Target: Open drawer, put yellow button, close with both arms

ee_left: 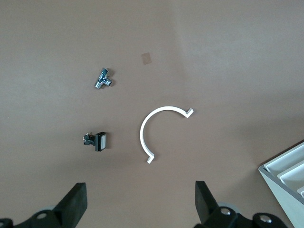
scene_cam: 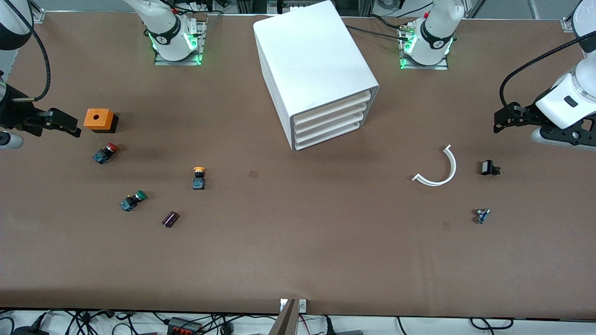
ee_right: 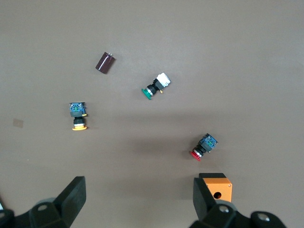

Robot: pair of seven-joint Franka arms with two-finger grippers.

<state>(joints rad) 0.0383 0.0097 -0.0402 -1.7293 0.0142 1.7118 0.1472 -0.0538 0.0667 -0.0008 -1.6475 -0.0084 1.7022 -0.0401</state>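
Note:
The white cabinet (scene_cam: 316, 70) stands at the table's middle, between the arm bases, and its corner shows in the left wrist view (ee_left: 285, 190). Its uppermost drawer (scene_cam: 333, 108) is shut, like the three below it. The yellow button (scene_cam: 199, 178) lies on the table toward the right arm's end, nearer to the front camera than the cabinet; the right wrist view also shows it (ee_right: 78, 115). My right gripper (scene_cam: 73, 128) (ee_right: 137, 197) is open and empty, beside the orange box. My left gripper (scene_cam: 500, 122) (ee_left: 141, 199) is open and empty over the left arm's end.
An orange box (scene_cam: 99, 120), a red-capped button (scene_cam: 105, 153), a green-capped button (scene_cam: 133, 200) and a dark purple cylinder (scene_cam: 170, 219) lie near the yellow button. A white curved strip (scene_cam: 440, 170), a black part (scene_cam: 489, 168) and a small metal part (scene_cam: 482, 215) lie toward the left arm's end.

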